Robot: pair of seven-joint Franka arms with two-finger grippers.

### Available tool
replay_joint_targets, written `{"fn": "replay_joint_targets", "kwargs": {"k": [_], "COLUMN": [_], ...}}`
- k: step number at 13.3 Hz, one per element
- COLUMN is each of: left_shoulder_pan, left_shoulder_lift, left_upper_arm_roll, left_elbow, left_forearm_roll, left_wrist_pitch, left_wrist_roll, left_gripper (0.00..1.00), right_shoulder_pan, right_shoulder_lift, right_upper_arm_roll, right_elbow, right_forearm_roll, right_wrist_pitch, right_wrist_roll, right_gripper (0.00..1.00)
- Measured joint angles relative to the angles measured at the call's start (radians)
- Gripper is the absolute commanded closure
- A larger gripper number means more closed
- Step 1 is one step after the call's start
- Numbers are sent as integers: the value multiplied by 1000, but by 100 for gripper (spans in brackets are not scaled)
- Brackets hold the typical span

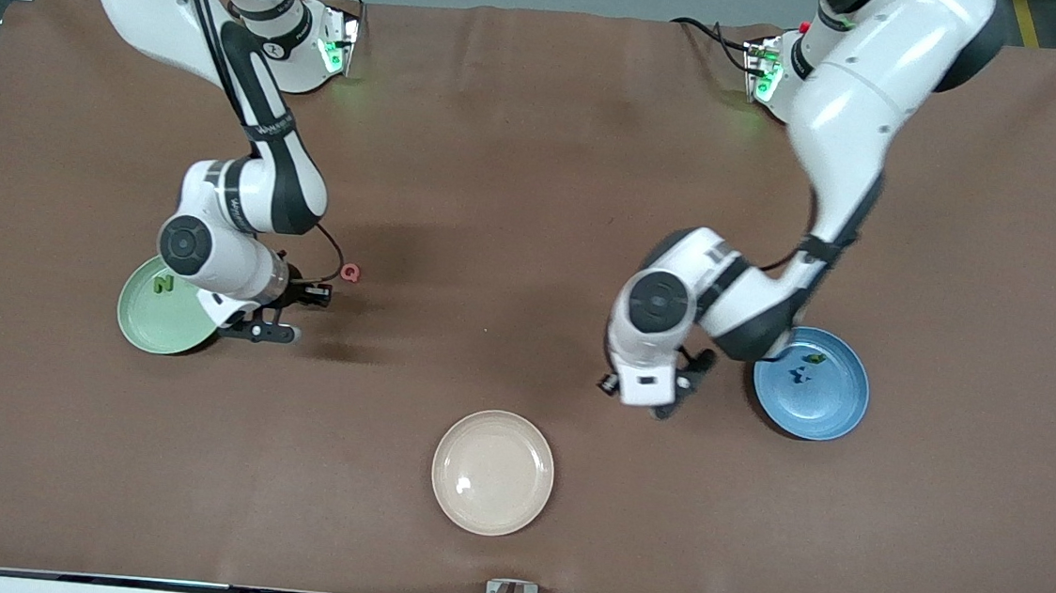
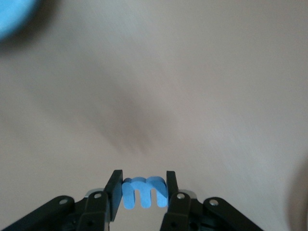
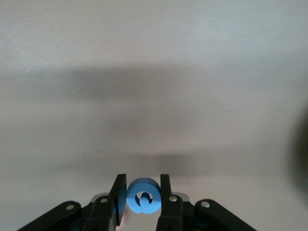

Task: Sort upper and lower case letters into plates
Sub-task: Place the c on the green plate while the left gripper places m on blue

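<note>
The pale green plate (image 1: 154, 324) lies toward the right arm's end of the table and holds a green N (image 1: 163, 284). The blue plate (image 1: 821, 404) lies toward the left arm's end and holds two small letters (image 1: 805, 367); its edge also shows in the left wrist view (image 2: 12, 17). My left gripper (image 2: 143, 174) is shut on a blue lowercase m (image 2: 144, 192), over the bare table beside the blue plate (image 1: 666, 397). My right gripper (image 3: 143, 177) is shut on a round blue letter (image 3: 143, 197), over the table beside the green plate (image 1: 293, 316).
A red letter Q (image 1: 350, 272) lies on the brown table mat beside the right arm's hand. A cream-beige plate (image 1: 492, 472) with nothing in it sits mid-table, nearer the front camera than both other plates.
</note>
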Motion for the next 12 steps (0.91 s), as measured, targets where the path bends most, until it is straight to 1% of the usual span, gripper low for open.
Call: {"fn": "replay_joint_targets", "kwargs": {"k": [1,2,4,6,7,8,9,10,12], "left_shoulder_pan": [61,118,239,349,389,419,443,463,484], "left_shoulder_lift": [-36,-70,-133,-172,-180,-181,-180,-180,-183], "left_upper_arm_roll": [-10,-12,-14,-16,-17,-17,-17,-18,-18], "left_elbow": [-55,-113,-228,-324,-364,-398,-426,-445,-451], "left_forearm_roll": [1,1,1,1,6,31,66,87,97], "left_wrist_pitch": [-2,-2,2,44,84,120,147,162,169], "left_wrist_roll": [65,138,291,411,450,474,478,479,479], "left_gripper": [99,97,95,89,76,53,15,0,0], "right_shoulder_pan": [-7,-22,-84,-174,-214,-245,-263,-270,-271], "right_shoulder_lift": [-26,-46,-67,-68,-68,-68,-68,-66,-56], "right_upper_arm_roll": [-22,-41,-63,-69,-70,-70,-70,-70,-67], "right_elbow": [-1,-4,-18,-35,-50,-73,-99,-121,-136], "right_forearm_roll": [-36,-52,-56,-56,-56,-56,-56,-56,-56], "right_wrist_pitch": [-26,-43,-47,-33,-8,37,88,131,178], "right_wrist_roll": [-14,-55,-198,-353,-417,-466,-496,-511,-517], "right_gripper": [84,84,84,84,84,84,84,84,83]}}
